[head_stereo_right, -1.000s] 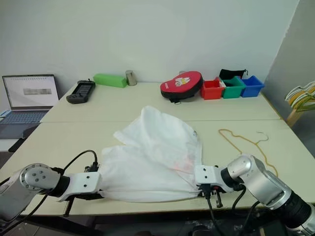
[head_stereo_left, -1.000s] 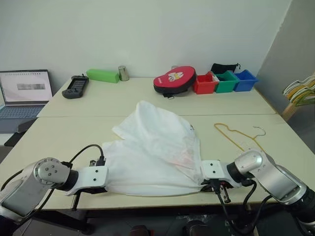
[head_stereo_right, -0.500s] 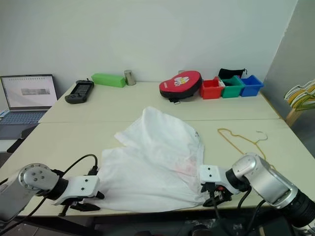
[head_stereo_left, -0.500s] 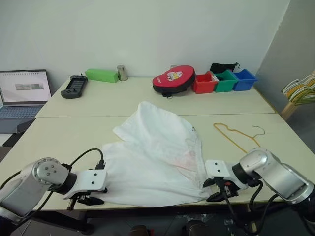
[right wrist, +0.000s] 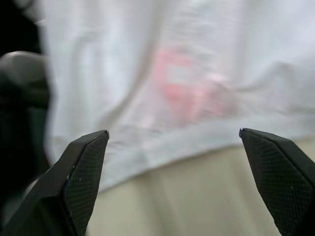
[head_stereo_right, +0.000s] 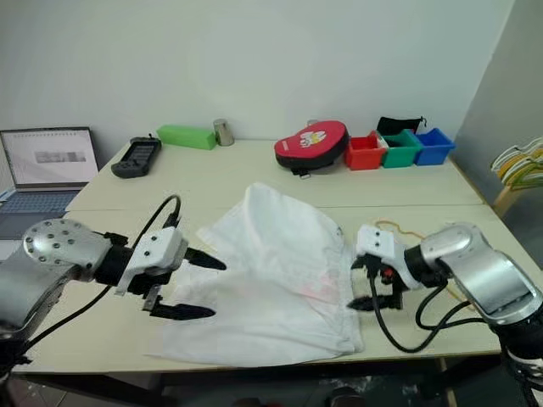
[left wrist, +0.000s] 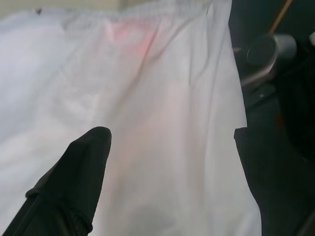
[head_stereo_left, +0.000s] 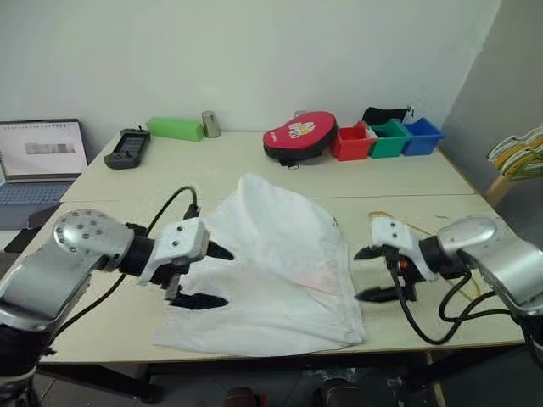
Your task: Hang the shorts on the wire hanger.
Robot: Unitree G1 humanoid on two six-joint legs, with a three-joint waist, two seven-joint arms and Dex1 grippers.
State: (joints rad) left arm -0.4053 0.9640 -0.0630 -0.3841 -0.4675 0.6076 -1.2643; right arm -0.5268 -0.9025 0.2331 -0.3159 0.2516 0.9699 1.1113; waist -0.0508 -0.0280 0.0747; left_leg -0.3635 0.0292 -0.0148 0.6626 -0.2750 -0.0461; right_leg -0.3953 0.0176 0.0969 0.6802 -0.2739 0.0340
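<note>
White thin fabric is lying spread across the near half of the table (head_stereo_left: 102, 216): the shorts (head_stereo_left: 271, 271), with a faint pinkish-red mark near their right side, are resting flat and wrinkled, held by neither arm. Both grippers are hanging above the cloth with their black fingers spread wide and empty. The left gripper (head_stereo_left: 206, 275) is hovering over the shorts' left edge, pointing inward, while the right gripper (head_stereo_left: 373, 273) is hovering just off the right edge, near the waistband.

Beyond the right gripper, the wire hanger (head_stereo_left: 411, 227) is lying flat on the table, well apart from any grip and partly hidden by that arm (its thin yellow wire is showing just past the wrist).

Judging from this, the laying-out step is looking finished and the fetching of the hanger is not yet begun. The next move is calling for the right gripper to be reaching toward the hanger and pinching a very thin wire off a flat surface, which is looking fiddly. After that the shorts will be needing to be draped over the hanger's bar without the loose fabric sliding off.
</note>
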